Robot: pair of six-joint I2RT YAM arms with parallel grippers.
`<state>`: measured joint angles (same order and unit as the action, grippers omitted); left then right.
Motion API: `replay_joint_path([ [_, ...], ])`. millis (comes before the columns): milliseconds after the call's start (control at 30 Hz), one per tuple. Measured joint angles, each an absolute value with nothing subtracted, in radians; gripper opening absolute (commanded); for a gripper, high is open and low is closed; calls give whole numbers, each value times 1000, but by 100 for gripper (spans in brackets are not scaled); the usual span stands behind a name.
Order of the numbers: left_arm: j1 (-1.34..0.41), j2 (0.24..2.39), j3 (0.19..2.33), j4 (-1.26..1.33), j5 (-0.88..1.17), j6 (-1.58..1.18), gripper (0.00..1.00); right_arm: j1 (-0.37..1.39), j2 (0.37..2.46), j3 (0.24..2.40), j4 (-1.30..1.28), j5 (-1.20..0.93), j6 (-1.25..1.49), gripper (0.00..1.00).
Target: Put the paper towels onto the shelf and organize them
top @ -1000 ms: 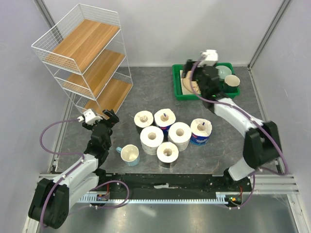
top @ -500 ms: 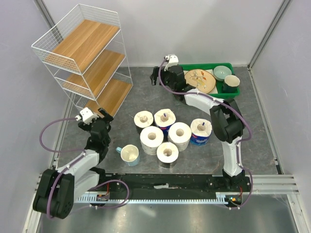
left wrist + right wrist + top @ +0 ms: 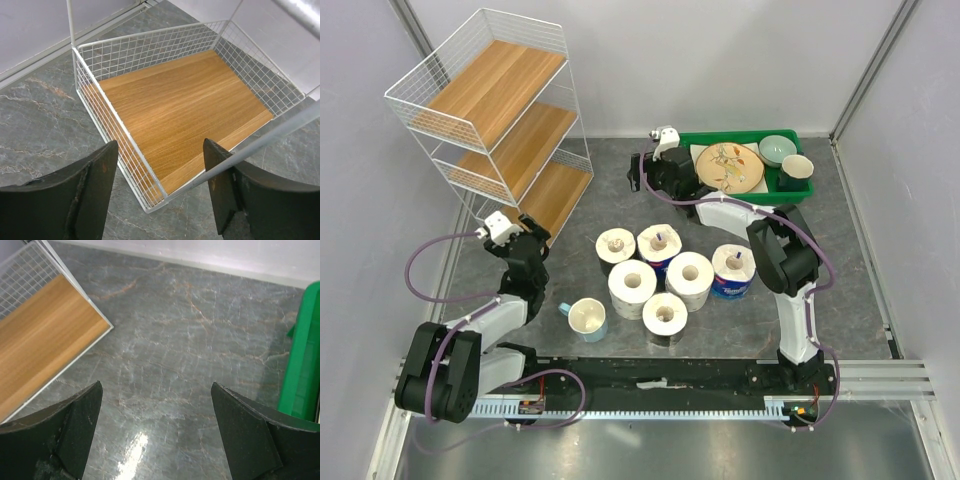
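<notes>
Six paper towels stand on end in a cluster mid-table: two large speckled rolls, two blue-wrapped rolls, and two smaller rolls. The shelf stands at the back left, all three tiers bare. My left gripper is open and empty right at the front corner of the bottom tier; the left wrist view shows its fingers astride the bottom board. My right gripper is open and empty over bare table, left of the green tray.
A green tray with a plate, bowl and cup sits at the back right; its edge shows in the right wrist view. A pale cup with a blue handle stands left of the rolls. The shelf's corner lies left of the right gripper.
My right arm swung left from over the green tray to the table beside it. My left gripper shifted slightly at the shelf's bottom tier.
</notes>
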<state>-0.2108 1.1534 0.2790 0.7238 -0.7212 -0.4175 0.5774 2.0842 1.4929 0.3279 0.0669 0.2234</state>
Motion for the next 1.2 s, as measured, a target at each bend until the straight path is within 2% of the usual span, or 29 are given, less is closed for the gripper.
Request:
replay_joint_path([
  [67, -211, 1153, 279, 732, -725, -414, 86, 577, 2081, 1478, 328, 68, 220, 98],
  [167, -211, 1153, 280, 739, -735, -402, 86, 577, 2074, 1459, 329, 68, 218, 98],
  [600, -209, 1196, 287, 986, -756, -277, 84, 577, 2032, 1413, 338, 68, 186, 98],
  [900, -209, 1246, 320, 1076, -669, -197, 60, 575, 2028, 1394, 339, 68, 177, 98],
  [933, -209, 1246, 320, 1077, -643, -190, 52, 574, 2028, 1393, 339, 68, 177, 98],
  [1033, -209, 1246, 321, 1077, -598, -184, 37, 572, 2028, 1385, 342, 68, 176, 98],
  [1200, -207, 1246, 321, 1075, -564, -175, 28, 569, 2016, 1364, 342, 68, 176, 98],
])
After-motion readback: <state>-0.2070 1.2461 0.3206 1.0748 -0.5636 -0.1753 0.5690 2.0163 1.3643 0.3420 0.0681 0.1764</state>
